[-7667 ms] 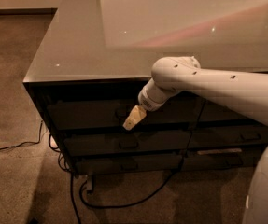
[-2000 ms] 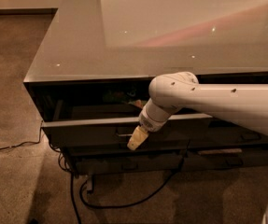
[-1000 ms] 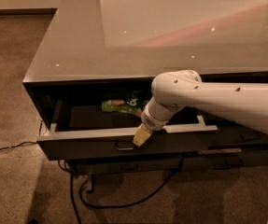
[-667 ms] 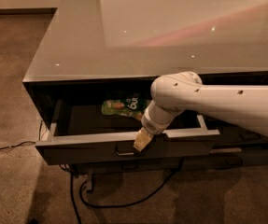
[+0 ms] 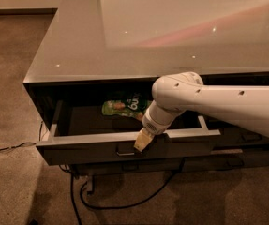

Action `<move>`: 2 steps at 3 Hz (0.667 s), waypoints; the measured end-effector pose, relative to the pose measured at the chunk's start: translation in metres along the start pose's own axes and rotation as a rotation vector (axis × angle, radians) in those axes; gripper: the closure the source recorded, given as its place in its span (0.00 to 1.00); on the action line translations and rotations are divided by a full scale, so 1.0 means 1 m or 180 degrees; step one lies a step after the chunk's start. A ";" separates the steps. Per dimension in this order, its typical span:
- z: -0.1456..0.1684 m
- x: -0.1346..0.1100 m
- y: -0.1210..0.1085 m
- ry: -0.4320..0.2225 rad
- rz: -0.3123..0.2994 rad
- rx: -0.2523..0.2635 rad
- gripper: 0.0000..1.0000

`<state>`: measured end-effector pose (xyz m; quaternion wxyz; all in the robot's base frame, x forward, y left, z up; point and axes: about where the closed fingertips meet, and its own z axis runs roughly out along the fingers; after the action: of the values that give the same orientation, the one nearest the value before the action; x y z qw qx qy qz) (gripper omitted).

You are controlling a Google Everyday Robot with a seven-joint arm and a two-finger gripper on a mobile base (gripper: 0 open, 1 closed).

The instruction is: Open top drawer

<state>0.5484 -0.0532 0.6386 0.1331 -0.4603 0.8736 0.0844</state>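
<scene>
The top drawer stands pulled well out from the cabinet, its dark grey front facing me and its pale rim showing. Its small loop handle sits at the front's centre. My gripper comes down from the white arm at the right and rests at the drawer's front rim, just right of the handle. A green snack bag lies inside the drawer at the back.
The cabinet has a glossy grey top. Lower drawers sit beneath and to the right. Black cables trail on the carpet under the cabinet, and one cable runs off to the left.
The drawer has slid out from shut to wide open, drawn toward me with the gripper at its front. The green bag inside has come into sight.
</scene>
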 end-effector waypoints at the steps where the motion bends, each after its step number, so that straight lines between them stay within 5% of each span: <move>1: 0.000 0.000 0.000 0.0000 0.0000 0.0000 0.36; 2: 0.000 0.000 0.000 0.0000 0.0000 0.0000 0.12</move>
<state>0.5483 -0.0531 0.6386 0.1330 -0.4604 0.8736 0.0844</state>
